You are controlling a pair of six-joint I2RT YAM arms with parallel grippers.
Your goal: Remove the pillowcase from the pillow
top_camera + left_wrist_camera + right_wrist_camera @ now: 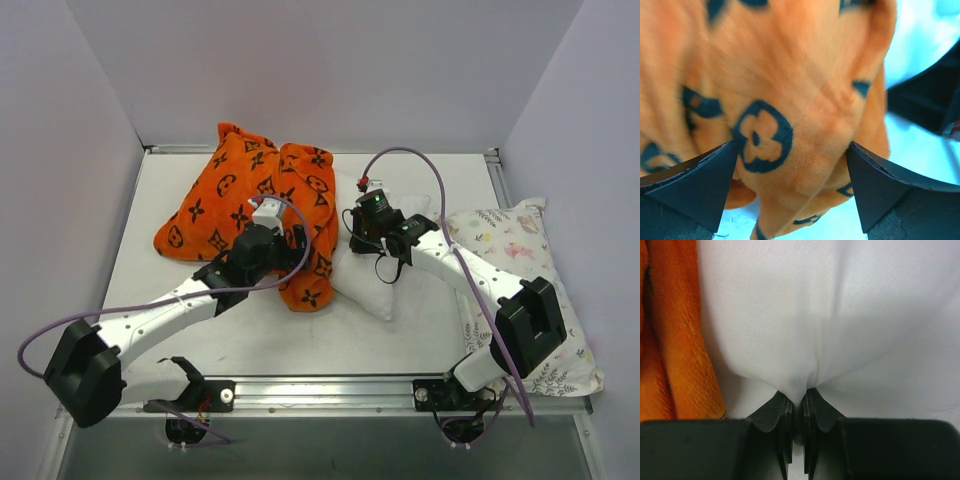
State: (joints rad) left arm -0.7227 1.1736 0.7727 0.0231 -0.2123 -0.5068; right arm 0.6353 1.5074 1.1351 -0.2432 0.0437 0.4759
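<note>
Right gripper (796,400): nearest the lens in the right wrist view; clenched tight on a puckered pinch of the large, plain white, stuffed pillow (830,315); likely there to anchor the stuffing against a pull from the other side.
Left gripper (792,146): released, jaws spread wide on either side of a hanging fold of the bright orange plush pillowcase (805,90) printed with black flower and circle motifs; seems poised to bite that fold, not clamped on it.
Pillowcase position: bunched toward the far left of the pale grey tabletop (300,340), draped over the left end of the pillow; right-hand part of the pillow already bare.
Reason for the split grips: probably one arm to pin and one to drag leftward, away from the anchor.
Bystander: white pastel-printed pillow (520,240) at the right edge, partly under the right arm, apart from the work.
Hidden: how much pillow sits inside the orange cover; the cover's open hem.
Hard to make out: any contact between the left fingertips and the cloth, blurred in the left wrist view.
</note>
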